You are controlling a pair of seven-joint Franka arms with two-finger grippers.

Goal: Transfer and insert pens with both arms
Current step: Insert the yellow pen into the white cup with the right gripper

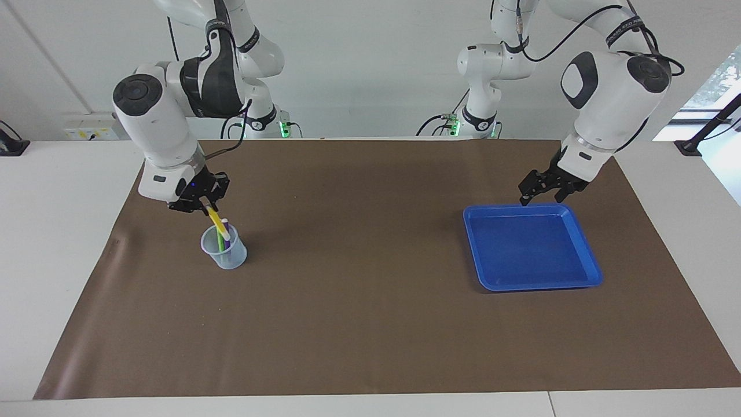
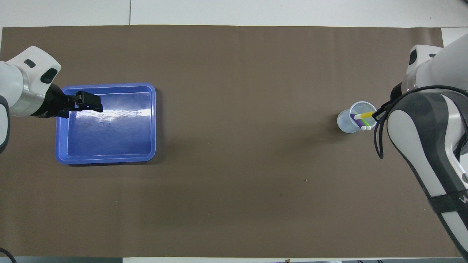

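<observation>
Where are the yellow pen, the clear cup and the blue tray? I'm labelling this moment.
yellow pen (image 1: 216,220), facing view, on its yellow barrel below the right gripper.
clear cup (image 1: 230,258), facing view, on its lower wall.
blue tray (image 2: 106,159), overhead view, on its rim nearest the robots.
</observation>
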